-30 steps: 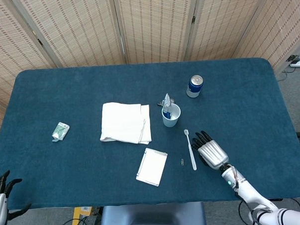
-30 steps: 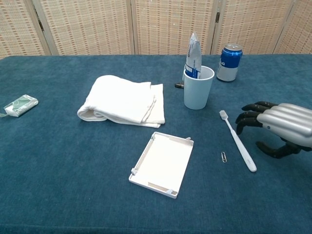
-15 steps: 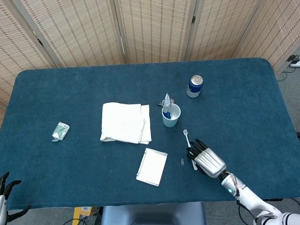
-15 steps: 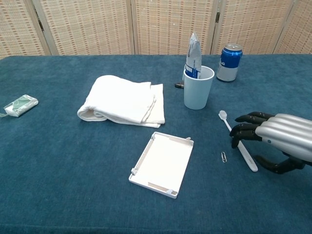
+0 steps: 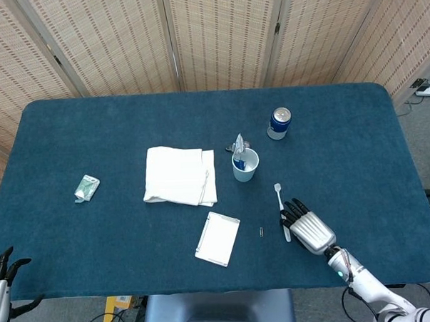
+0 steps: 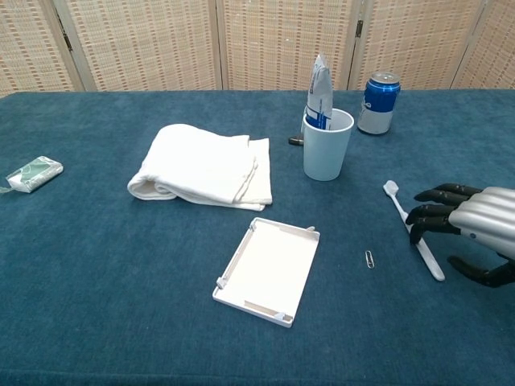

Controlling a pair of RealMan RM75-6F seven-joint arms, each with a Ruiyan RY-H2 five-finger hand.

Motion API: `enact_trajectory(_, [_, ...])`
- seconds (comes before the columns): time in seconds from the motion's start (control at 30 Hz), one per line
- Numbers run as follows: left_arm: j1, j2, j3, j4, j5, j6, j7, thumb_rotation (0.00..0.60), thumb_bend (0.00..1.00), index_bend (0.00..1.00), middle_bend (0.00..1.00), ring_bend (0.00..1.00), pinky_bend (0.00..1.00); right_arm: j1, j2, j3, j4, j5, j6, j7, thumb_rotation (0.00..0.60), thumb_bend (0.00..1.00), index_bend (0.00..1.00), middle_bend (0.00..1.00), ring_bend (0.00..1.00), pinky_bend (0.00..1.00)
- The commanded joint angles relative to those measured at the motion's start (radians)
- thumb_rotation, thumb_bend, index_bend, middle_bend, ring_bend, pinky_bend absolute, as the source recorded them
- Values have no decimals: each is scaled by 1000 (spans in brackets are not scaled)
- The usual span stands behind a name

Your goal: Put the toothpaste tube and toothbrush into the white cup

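One item done: toothpaste tube (image 6: 319, 95) stands upright in white cup (image 6: 327, 145), so only the toothbrush (image 6: 414, 230) is left, lying flat on the bench (image 6: 121, 273) right of the cup. Right hand (image 6: 471, 233) sits over the handle end, fingers curled down w/ tips touching it, prob. setting up a pinch; nothing lifted yet, so not gripping. Left hand (image 5: 2, 279) idles at the bench's near-left corner, fingers spread, empty.

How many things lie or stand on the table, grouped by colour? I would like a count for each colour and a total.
White: 4 (towel, cup, tray, toothbrush)
White and blue: 1 (toothpaste tube)
Blue: 1 (can)
Green: 1 (packet)
Metal: 1 (paper clip)
Dark, unclear: 1 (small object behind the cup)
Total: 9
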Motion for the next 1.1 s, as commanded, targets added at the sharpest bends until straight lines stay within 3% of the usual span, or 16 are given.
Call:
enact_trajectory(0.03, [-1, -1, 0, 0, 1, -1, 0, 600, 135, 286, 54, 23, 147, -11, 12, 8, 5, -5, 36, 35, 600, 485, 297, 179, 15, 75])
enact_trajectory(0.2, [-5, -2, 0, -3, 1, -10, 6, 600, 135, 286, 54, 23, 147, -28, 30, 34, 4, 39, 49, 37, 600, 485, 297, 180, 15, 75])
enact_trajectory(0.47, [-10, -3, -1, -7, 3, -14, 11, 600, 135, 286, 54, 23, 147, -11, 2, 77, 41, 131, -31, 15, 600, 488, 297, 180, 15, 76])
enact_trajectory(0.77, [-5, 2, 0, -9, 3, -10, 5, 600, 135, 286, 54, 23, 147, 38, -64, 96, 76, 119, -71, 20, 600, 489, 297, 180, 15, 75])
enact_trajectory(1.1, [2, 3, 5, 0, -4, -12, -10, 600, 135, 285, 54, 23, 147, 43, -64, 96, 62, 126, -73, 2, 600, 489, 297, 180, 15, 75])
